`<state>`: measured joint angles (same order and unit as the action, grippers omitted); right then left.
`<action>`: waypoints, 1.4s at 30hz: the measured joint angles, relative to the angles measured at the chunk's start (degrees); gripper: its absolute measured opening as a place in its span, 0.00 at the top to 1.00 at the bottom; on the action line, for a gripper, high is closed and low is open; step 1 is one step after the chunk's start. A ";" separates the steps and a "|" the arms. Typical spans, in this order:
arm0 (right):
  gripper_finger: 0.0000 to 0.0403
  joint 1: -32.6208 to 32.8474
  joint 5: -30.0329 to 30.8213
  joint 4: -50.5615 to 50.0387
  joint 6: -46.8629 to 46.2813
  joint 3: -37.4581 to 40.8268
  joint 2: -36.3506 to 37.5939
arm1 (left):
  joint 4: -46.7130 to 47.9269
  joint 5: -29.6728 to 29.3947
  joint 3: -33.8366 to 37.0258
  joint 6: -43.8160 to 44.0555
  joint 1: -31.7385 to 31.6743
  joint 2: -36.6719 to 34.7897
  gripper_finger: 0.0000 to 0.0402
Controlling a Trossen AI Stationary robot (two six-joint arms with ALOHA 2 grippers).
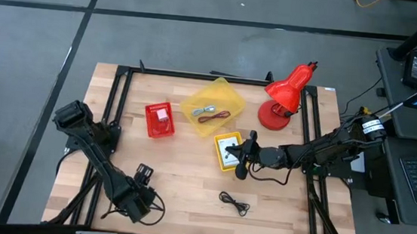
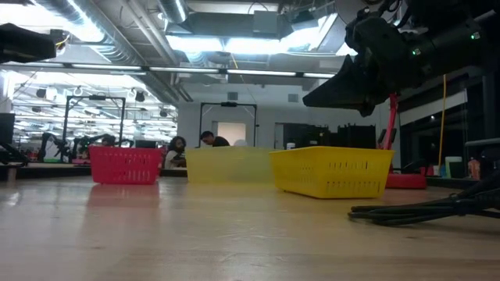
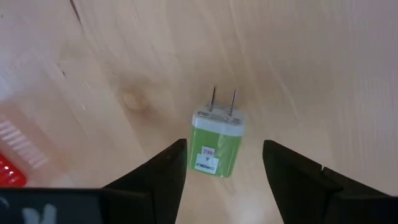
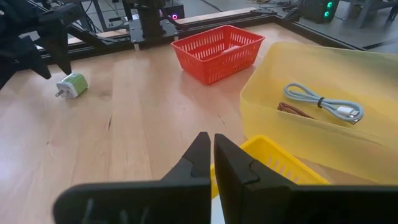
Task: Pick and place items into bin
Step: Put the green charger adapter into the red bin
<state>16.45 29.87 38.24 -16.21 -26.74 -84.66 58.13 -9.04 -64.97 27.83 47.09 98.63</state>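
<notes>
left claw (image 3: pixel 224 168) stands half open over the green plug adapter (image 3: pixel 217 144), its two dark fingers (image 3: pixel 155 180) either side of the body and touching nothing. the adapter lies flat on the worktop (image 1: pixel 187 183) near the front-left corner, prongs pointing away from the claw.

to take it well, i judge the claw should drop straight down until the finger pads flank the green sides, not the white prong end, then close squarely across the width. the casing looks like smooth, hard plastic with rounded edges, so a grip off centre could squirt it out or spin it. keep the fingertips just clear of the wood so they do not scrape.

right claw (image 4: pixel 211 155) is shut and holds nothing, waiting over the small yellow basket (image 4: pixel 280 165) towards the right side. beyond it sit a translucent yellow bin (image 1: pixel 213 106) holding a pale grey cable (image 4: pixel 320 102) and a dark red cord (image 4: pixel 295 112), and a red mesh basket (image 1: pixel 160 119). a black cord (image 1: pixel 234 203) lies coiled near the front edge. the worktop is pale, grained wood.
</notes>
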 joint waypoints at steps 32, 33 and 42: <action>0.99 -0.02 0.02 0.00 -0.04 0.00 -0.02 | -13.05 0.55 10.29 -0.06 -1.37 -2.89 0.49; 0.99 -0.02 0.02 0.00 -0.04 0.00 -0.02 | -13.20 0.57 10.28 0.07 -1.49 -2.69 0.50; 0.99 -0.02 0.02 0.00 -0.07 0.00 -0.02 | -12.99 0.61 10.27 2.00 -1.48 -1.43 0.62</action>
<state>16.43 29.89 38.24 -16.27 -26.74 -84.68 45.14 -8.43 -54.70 29.83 45.60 97.20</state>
